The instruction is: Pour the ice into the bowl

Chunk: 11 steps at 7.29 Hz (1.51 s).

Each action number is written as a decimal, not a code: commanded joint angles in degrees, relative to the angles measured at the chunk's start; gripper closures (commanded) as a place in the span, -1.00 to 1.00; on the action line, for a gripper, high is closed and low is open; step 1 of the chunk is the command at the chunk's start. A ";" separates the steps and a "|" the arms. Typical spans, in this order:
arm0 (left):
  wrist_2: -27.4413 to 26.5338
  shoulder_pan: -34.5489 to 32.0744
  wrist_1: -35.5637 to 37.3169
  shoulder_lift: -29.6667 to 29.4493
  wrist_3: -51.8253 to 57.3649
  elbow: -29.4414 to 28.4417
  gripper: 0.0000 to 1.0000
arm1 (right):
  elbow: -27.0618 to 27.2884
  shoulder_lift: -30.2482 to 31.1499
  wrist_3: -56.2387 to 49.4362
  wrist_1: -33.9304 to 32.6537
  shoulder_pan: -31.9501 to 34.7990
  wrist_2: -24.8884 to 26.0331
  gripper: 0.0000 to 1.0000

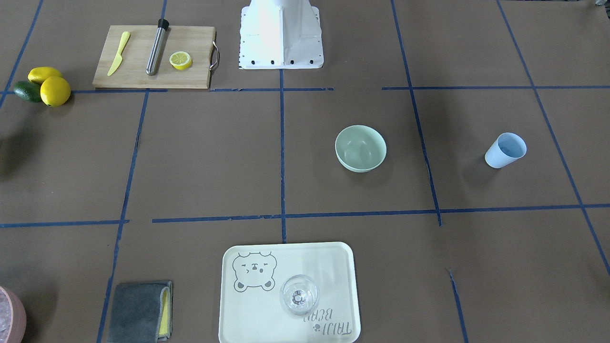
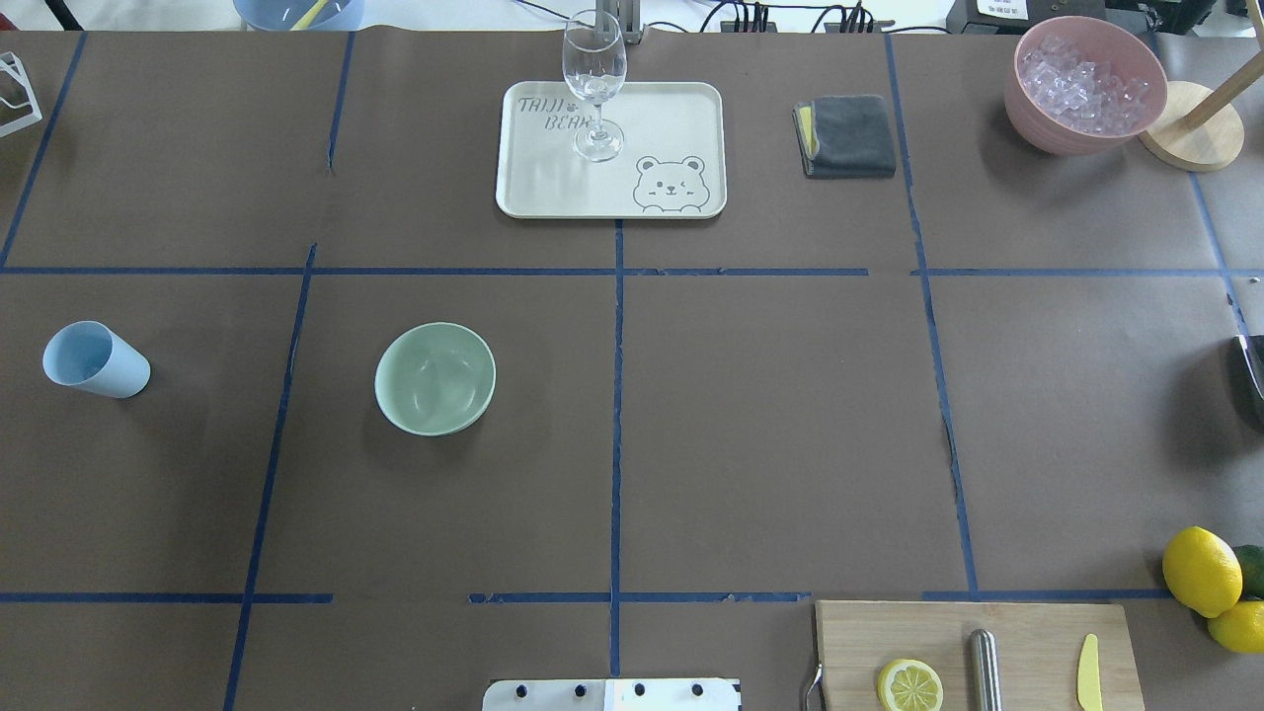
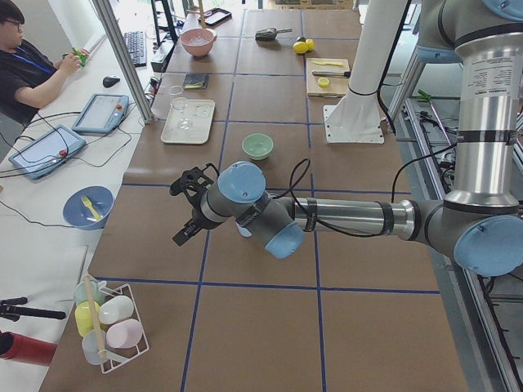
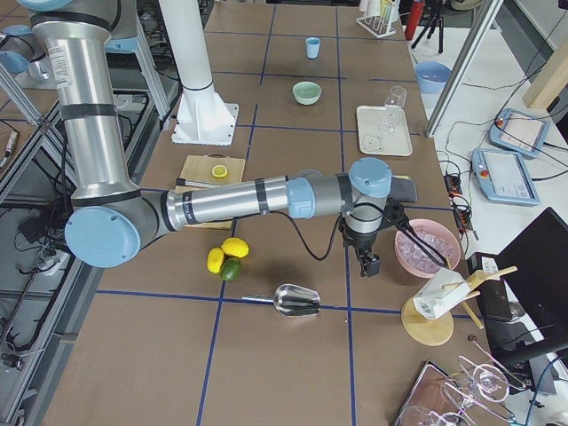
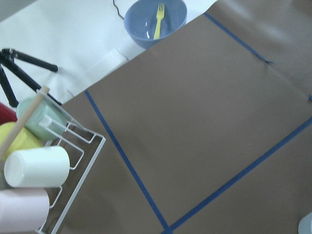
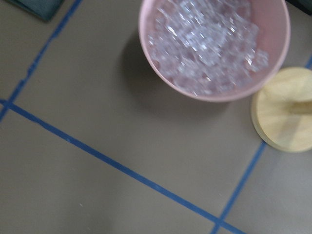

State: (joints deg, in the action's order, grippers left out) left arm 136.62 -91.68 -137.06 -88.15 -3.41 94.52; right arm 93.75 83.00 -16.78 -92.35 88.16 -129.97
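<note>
Wine glass [image 1: 299,295] aside, we judge empty bowl [image 1: 360,147] and blue cup [image 1: 506,150] set within left-arm reach for pouring; left pincer [image 3: 176,214] and right pincer [image 4: 395,257] spread: both wide open.

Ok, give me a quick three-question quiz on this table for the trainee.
1. True or false: the bowl already holds ice.
2. The glass stands: A) on the tray B) in the bowl C) beside the bowl.
3. Fill in: the lemon half lies on the ___.
Key: 1 false, it is empty; 2 A; 3 board.
</note>
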 commanded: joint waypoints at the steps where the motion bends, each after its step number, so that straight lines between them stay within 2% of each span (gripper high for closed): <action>1: -5.36 9.27 -12.23 -0.18 -21.22 1.36 -1.00 | 0.47 1.98 0.34 0.24 1.13 -0.02 -1.00; 2: -17.93 17.77 -14.88 0.95 -28.16 3.89 -1.00 | 0.47 1.99 0.61 0.24 1.05 0.07 -1.00; 3: -26.67 24.90 -16.73 4.00 -33.54 6.35 -1.00 | 0.47 2.07 0.61 0.15 1.05 0.07 -1.00; 5: -40.22 35.11 -28.90 12.17 -40.84 7.08 -1.00 | 0.47 2.42 0.70 0.24 1.13 0.07 -1.00; 6: -48.56 41.52 -31.58 14.90 -44.19 7.08 -1.00 | 0.38 2.51 0.70 0.24 1.13 0.07 -1.00; 7: -57.87 48.54 -33.69 17.89 -47.71 7.08 -1.00 | 0.38 2.77 0.70 0.15 1.05 0.07 -1.00; 9: -72.65 58.50 -34.68 21.86 -52.73 6.82 -1.00 | 0.47 3.39 0.61 0.24 1.13 0.07 -1.00; 11: -84.36 67.29 -34.50 22.05 -57.56 4.37 -1.00 | 2.13 4.71 0.70 0.24 1.13 0.07 -1.00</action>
State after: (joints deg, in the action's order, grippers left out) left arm 59.93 -30.12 -171.56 -66.48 -57.77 100.39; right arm 94.96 86.96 -16.11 -92.12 89.28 -129.86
